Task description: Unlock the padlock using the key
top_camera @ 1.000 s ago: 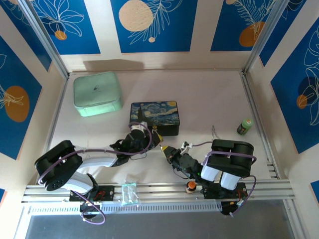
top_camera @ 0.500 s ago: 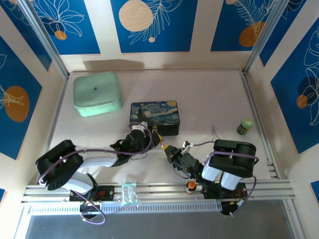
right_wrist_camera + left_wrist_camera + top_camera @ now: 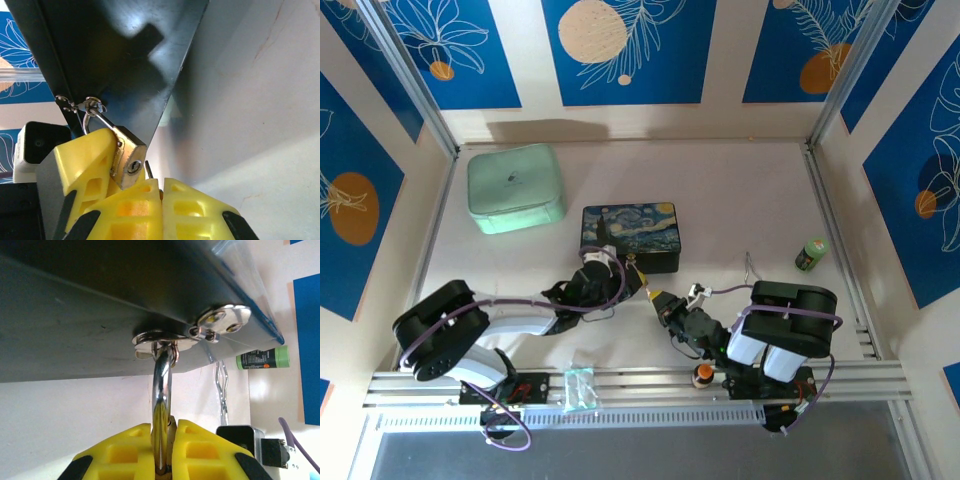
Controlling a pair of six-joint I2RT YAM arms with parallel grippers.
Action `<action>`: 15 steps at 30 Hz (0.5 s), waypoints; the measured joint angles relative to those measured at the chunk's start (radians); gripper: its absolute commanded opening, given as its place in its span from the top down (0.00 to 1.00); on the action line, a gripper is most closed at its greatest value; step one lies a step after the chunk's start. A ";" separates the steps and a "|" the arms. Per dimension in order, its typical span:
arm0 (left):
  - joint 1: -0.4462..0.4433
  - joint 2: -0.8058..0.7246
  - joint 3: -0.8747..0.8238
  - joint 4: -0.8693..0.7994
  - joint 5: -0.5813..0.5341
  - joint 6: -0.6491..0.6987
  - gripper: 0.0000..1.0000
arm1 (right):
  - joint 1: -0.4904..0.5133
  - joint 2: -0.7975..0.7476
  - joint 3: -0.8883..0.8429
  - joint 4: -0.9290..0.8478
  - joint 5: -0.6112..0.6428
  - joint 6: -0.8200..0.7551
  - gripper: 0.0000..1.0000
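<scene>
Left pincer (image 3: 162, 442) pinches the padlock (image 3: 127, 156), right pincer (image 3: 161, 194) the key (image 3: 148, 168), above pale table (image 3: 750, 200), blue-patterned walls (image 3: 470, 50).

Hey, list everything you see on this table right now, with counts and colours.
box: one, starry-night print, table centre
padlock: one, brass with silver shackle, hanging on the box's front
key: one, silver, tip beside the padlock
case: one, mint green, far left
bottle: one, green, right edge
thin metal tool: one, silver, left of the bottle
plastic bag: one, clear, near rail
left gripper: yellow fingers, shut on the padlock
right gripper: yellow fingers, shut on the key
</scene>
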 measured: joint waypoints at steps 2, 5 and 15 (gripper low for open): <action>0.000 0.003 -0.002 0.001 0.000 0.000 1.00 | 0.000 -0.003 0.000 0.000 0.000 0.000 1.00; 0.000 0.008 -0.002 0.002 0.000 0.000 1.00 | 0.000 -0.003 0.000 0.000 0.000 0.000 1.00; 0.004 0.021 -0.002 0.027 0.017 -0.002 1.00 | -0.005 0.001 0.000 0.000 -0.005 0.000 1.00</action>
